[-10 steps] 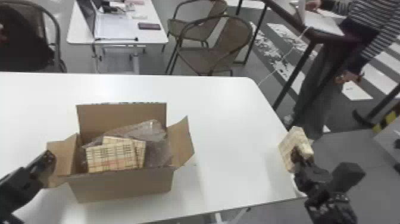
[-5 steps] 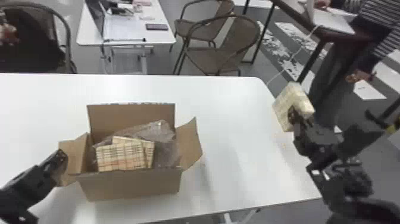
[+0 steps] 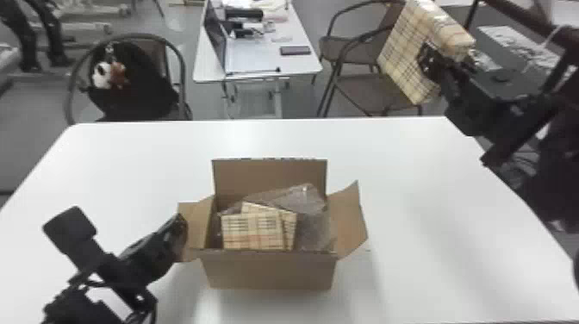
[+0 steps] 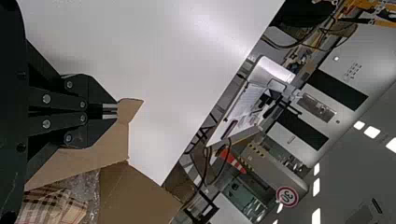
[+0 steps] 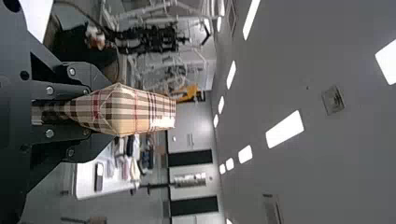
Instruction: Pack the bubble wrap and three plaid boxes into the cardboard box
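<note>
So, nearest in, the left tool (image 4: 110, 111) sat with its fingers drawn together right at the left flap (image 3: 196, 228) of the cardboard box (image 3: 269, 269), which stood open on the white surface (image 3: 431, 194). Inside, the front plaid box (image 3: 251, 232) leaned against a second plaid box (image 3: 291, 220), with the bubble wrap (image 3: 306, 202) bunched behind and to the right of them. Farther out, the right tool (image 3: 428, 61) was clamped on the last plaid box (image 3: 409, 47), tilted and up in the air, well apart from the carton.

Bringing that one in looked like the step in hand. Best bet: level it, come over the right half from above, go in slowly and let go only once it rested on the wrap. Rushing could've snagged the right flap (image 3: 348, 219) or knocked the front box crooked.

Hard to make out: the carton's floor, the lower ends of both packed boxes, and how much wrap was squashed underneath. Couldn't tell if the left one actually pinched the cardboard, either.
</note>
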Tool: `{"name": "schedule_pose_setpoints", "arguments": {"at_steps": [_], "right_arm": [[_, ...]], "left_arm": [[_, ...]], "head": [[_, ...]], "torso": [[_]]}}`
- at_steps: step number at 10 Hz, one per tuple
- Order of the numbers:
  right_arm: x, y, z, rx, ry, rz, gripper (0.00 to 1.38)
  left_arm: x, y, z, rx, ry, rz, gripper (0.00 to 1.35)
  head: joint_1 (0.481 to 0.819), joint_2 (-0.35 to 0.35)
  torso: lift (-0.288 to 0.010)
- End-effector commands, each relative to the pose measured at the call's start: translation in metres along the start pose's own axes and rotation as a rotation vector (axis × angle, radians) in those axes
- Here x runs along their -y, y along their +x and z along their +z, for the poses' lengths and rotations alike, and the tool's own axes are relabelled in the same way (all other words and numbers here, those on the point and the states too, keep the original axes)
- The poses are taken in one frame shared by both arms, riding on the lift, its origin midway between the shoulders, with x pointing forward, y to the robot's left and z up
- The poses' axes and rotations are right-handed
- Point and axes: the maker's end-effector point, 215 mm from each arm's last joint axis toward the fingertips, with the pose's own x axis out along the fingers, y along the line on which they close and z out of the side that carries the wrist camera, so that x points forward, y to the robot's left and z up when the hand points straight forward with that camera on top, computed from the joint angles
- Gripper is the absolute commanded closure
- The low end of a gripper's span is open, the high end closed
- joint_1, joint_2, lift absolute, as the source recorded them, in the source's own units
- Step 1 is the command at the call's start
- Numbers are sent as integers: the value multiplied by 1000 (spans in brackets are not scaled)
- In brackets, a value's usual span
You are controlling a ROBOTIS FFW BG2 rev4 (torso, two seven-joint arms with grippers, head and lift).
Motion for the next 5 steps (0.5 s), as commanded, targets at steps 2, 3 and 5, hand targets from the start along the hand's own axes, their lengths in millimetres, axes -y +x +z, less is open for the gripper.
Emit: {"name": "schedule_pose_setpoints", "arguments": {"at_steps": [2,3,5], "right_arm": [[-85,36,-45,-155,304,363,1286],[-115,35,-71,-233,441,487,1286],[-156,15,-104,-401,716,624,1286]], "left_arm": [[7,4,-1,-7,2,-11,1222],[8,5,-1,-7,2,-11,1222],[8,5,-2,-9,1,-10,1222]], "head": [[630,115],[638,165],[663,218]], "torso": [[-148],[-148],[-148]]}}
